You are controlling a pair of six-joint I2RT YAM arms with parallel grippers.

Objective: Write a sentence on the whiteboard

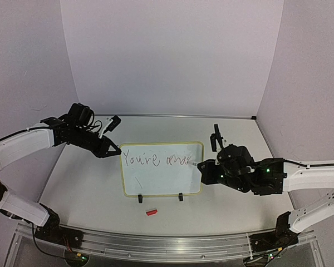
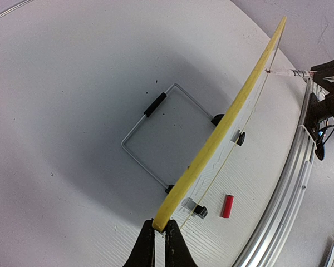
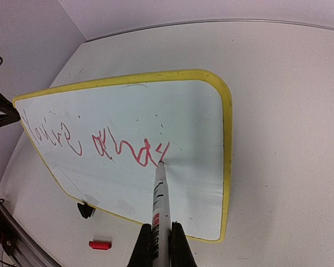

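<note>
The whiteboard [image 1: 161,169] stands at the middle of the table [image 1: 78,183], between the two arms. It rests on its near long edge and is tilted back. Two black clip feet [image 1: 140,197] sit on that near edge. In the left wrist view a wire stand [image 2: 156,133] lies on the table behind the board.

The left gripper [image 2: 160,236] is clamped on the board's yellow frame. From above, the grip is at the upper-left corner of the board. The fingers are pressed together on the frame edge.

The right gripper [image 3: 160,231] is closed around a marker [image 3: 160,206]. The marker points up and away from the wrist camera. Its tip touches the white surface at the end of the writing.

The sentence [image 3: 94,144] occupies one line along the upper part of the board. The first word reads "You're". The second word begins "ama" and ends in strokes that cannot be read clearly. The strokes look red in the right wrist view and darker from above. The lower half of the board carries no text.

A small red cap [image 1: 151,212] lies on the table just in front of the board, near the left clip foot. A metal rail [image 1: 156,239] runs along the near table edge.
</note>
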